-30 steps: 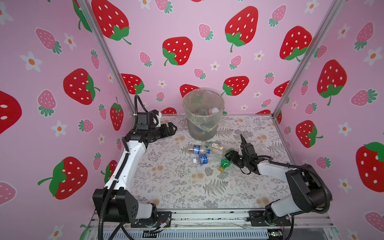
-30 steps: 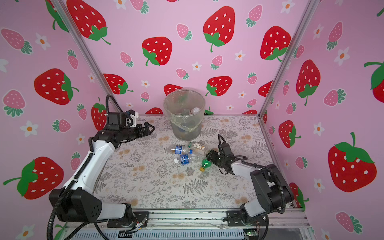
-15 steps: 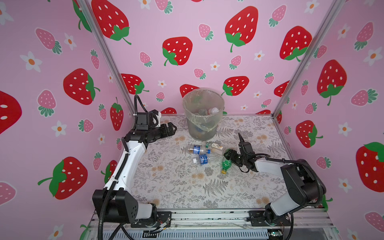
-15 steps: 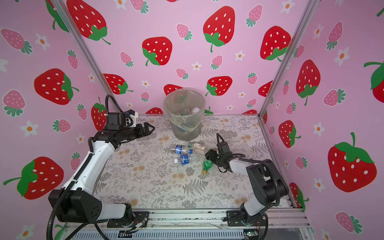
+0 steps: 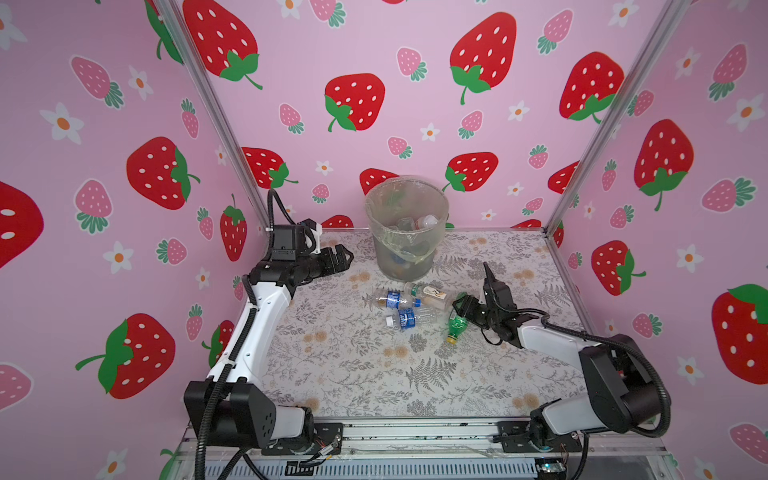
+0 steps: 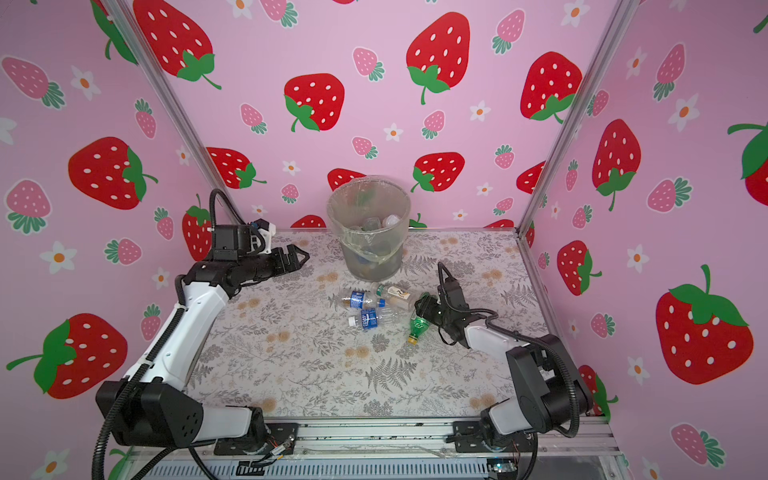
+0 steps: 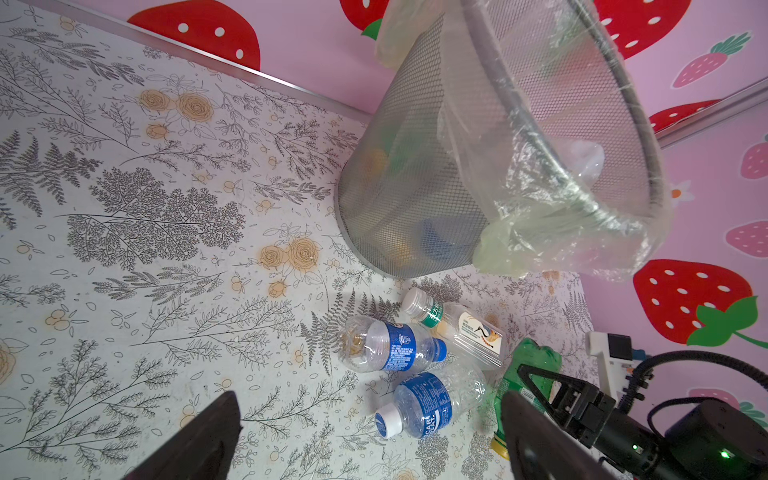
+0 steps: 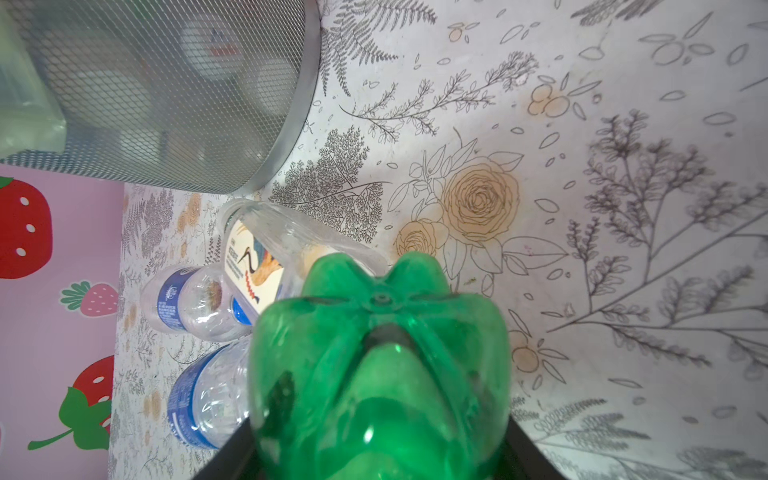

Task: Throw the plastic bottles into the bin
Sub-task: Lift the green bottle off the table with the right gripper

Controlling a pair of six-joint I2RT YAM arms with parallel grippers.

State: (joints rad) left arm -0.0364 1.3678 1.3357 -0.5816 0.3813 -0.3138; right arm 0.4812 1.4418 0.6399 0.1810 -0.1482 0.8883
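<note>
In both top views one bin (image 5: 386, 257) (image 6: 353, 259) stands at the back of the tabletop (image 5: 353, 374), holding several bottles too jumbled to count. Just in front of it is a cluster of four bottles. Two have blue labels, the blue-capped bottle (image 5: 392, 299) and the white-capped bottle (image 5: 409, 319). The other two are the bird-labelled bottle (image 5: 432, 293) and the green bottle (image 5: 457, 324), which is tilted with its yellow cap low. The right gripper (image 5: 461, 309) pinches the green bottle near its base. The left gripper (image 5: 347, 257) hangs left of the bin, spread wide and holding nothing.

The left wrist view shows what the top views blur. The bin (image 7: 395, 187) is wire mesh, and a clear plastic bag (image 7: 540, 232) sags over its rim. All four bottles appear here too, and one bottle touches the next. The left gripper (image 7: 370, 397) shows as two dark fingers (image 7: 208, 436) far apart. Beside the green bottle (image 7: 536, 357) one finger of the right gripper is visible.

Only the right wrist view shows the grip closely. The lobed base of the green bottle (image 8: 380, 365) fills the space between the two dark fingers (image 8: 232, 457), which press on either flank. The bottle's cap is hidden here. The three clear bottles lie beyond it, beside the bin's foot (image 8: 286, 137).
</note>
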